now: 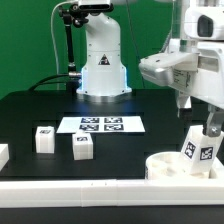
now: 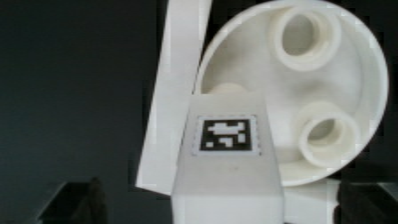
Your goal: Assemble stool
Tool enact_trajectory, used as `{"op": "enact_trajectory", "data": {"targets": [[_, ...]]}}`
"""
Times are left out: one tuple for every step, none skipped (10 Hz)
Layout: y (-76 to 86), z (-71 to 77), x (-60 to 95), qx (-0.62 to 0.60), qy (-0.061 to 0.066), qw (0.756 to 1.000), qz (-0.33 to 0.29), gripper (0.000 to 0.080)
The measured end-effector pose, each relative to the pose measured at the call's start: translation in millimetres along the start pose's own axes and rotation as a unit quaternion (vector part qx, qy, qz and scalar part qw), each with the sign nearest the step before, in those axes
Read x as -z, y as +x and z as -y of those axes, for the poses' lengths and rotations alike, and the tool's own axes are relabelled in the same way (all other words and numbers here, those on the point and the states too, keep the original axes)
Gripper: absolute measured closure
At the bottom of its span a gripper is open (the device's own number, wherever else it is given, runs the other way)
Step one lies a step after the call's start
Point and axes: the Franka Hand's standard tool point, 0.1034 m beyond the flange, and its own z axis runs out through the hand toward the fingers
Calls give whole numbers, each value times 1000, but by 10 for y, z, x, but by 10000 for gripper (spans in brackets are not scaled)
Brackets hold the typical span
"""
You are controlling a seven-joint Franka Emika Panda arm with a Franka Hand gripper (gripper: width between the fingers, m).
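1. In the wrist view alone, a tagged leg (image 2: 222, 150) is standing on the seat (image 2: 294, 90), beside two sockets.
2. In the exterior view, the gripper (image 1: 196, 112) is hanging spread apart, empty, above the seat (image 1: 170, 165) at the right front of the black table (image 1: 40, 110).
3. Behind it, a green wall is showing.
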Motion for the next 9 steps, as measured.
{"op": "enact_trajectory", "data": {"targets": [[30,-13,-39,3,1,1000,-1,151],[46,-7,-88,2,4,1000,-2,151],[39,8,-117,2,6,1000,-3,151],[28,28,-157,0,8,1000,-3,151],[17,39,-180,-1,10,1000,-4,151],[4,42,-185,-2,10,1000,-4,151],[0,43,-185,-2,10,1000,-4,272],[-4,44,-187,-3,10,1000,-4,272],[-10,54,-190,-6,12,1000,-4,451]]}}
